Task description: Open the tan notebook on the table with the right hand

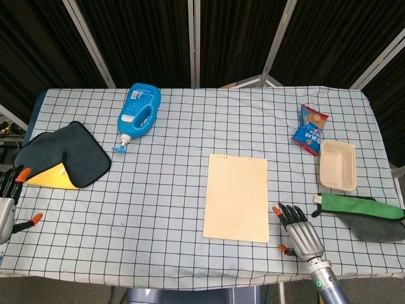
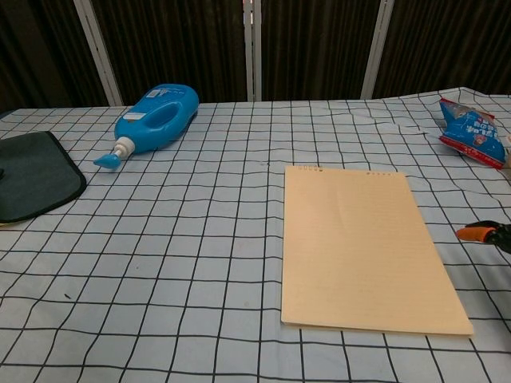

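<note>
The tan notebook (image 1: 236, 197) lies closed and flat on the checked tablecloth, near the table's front middle; the chest view shows the notebook (image 2: 359, 246) with its binding holes at the far edge. My right hand (image 1: 299, 232) hovers just right of the notebook's near right corner, fingers spread and holding nothing, apart from the cover. Only an orange fingertip (image 2: 475, 233) of it enters the chest view at the right edge. My left hand (image 1: 9, 204) is at the table's left edge, fingers apart and empty.
A blue detergent bottle (image 1: 139, 112) lies at the back left. A dark cloth (image 1: 63, 155) over a yellow sheet sits at the left. On the right are a snack packet (image 1: 311, 130), a beige tray (image 1: 337, 166) and a green and grey pouch (image 1: 361, 211).
</note>
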`<action>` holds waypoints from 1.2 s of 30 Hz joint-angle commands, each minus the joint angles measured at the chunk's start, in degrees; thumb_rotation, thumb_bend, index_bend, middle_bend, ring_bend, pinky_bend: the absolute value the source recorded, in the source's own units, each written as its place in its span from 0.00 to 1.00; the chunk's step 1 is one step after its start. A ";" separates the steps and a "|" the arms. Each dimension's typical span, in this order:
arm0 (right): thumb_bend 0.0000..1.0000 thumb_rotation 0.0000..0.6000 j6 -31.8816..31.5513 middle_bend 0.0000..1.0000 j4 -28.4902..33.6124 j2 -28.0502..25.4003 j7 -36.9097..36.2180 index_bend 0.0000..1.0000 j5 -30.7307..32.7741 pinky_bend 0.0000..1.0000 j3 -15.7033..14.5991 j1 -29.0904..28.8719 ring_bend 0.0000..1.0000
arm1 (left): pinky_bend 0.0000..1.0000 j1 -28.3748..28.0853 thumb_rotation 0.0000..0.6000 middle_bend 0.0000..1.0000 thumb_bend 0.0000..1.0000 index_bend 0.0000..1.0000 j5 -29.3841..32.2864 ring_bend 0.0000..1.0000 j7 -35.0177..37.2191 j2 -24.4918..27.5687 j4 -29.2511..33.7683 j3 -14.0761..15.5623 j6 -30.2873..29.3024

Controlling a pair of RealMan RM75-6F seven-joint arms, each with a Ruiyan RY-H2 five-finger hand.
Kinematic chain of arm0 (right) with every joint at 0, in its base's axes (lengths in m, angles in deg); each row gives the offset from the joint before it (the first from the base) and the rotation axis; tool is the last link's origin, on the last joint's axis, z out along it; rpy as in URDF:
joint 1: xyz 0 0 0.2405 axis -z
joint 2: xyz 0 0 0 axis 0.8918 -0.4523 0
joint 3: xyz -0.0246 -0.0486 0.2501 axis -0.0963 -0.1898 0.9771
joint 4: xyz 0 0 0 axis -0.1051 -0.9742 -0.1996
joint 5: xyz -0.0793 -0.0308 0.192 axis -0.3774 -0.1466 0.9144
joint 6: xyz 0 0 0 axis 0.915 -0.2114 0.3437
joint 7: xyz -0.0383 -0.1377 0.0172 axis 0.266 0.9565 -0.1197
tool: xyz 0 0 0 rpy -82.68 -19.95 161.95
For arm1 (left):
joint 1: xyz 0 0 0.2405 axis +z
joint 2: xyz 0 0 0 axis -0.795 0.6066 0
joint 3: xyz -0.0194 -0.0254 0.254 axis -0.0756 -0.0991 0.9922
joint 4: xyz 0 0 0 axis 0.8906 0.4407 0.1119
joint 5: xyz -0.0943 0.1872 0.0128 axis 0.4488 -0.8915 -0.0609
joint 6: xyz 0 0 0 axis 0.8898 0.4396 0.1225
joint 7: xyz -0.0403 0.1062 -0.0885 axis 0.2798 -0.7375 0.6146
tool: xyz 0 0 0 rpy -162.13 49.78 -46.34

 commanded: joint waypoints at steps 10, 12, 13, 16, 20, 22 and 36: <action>0.16 1.00 1.09 0.00 -1.01 3.88 0.80 0.00 1.42 0.00 0.47 -1.32 0.00 | 0.00 0.08 1.00 0.00 0.13 0.00 -0.10 0.00 0.35 0.11 0.10 -0.08 -0.27; 0.16 1.00 1.26 0.00 -1.19 4.19 0.99 0.00 1.85 0.00 0.51 -1.42 0.00 | 0.00 0.12 1.00 0.00 0.13 0.00 -0.13 0.00 0.49 0.13 0.10 -0.10 -0.38; 0.16 1.00 1.36 0.00 -1.27 4.34 1.09 0.00 2.04 0.00 0.49 -1.48 0.00 | 0.00 0.11 1.00 0.00 0.13 0.00 -0.15 0.00 0.57 0.15 0.07 -0.12 -0.40; 0.16 1.00 1.51 0.00 -1.45 4.62 1.16 0.00 2.39 0.00 0.51 -1.62 0.00 | 0.00 0.10 1.00 0.00 0.13 0.00 -0.29 0.00 0.63 0.11 0.02 -0.08 -0.42; 0.16 1.00 1.88 0.00 -1.88 5.30 1.01 0.00 2.68 0.00 0.53 -2.03 0.00 | 0.00 0.10 1.00 0.00 0.13 0.00 -0.43 0.00 0.55 0.03 -0.01 -0.02 -0.45; 0.17 1.00 1.86 0.00 -2.22 5.63 0.90 0.00 2.68 0.00 0.61 -2.22 0.00 | 0.00 0.10 1.00 0.00 0.13 0.00 -0.42 0.00 0.48 -0.01 -0.07 -0.02 -0.45; 0.34 1.00 2.19 0.00 -4.14 7.28 0.28 0.00 3.99 0.00 1.42 -3.22 0.00 | 0.00 0.21 1.00 0.00 0.13 0.00 -0.49 0.00 1.04 0.02 -0.20 -0.16 -0.83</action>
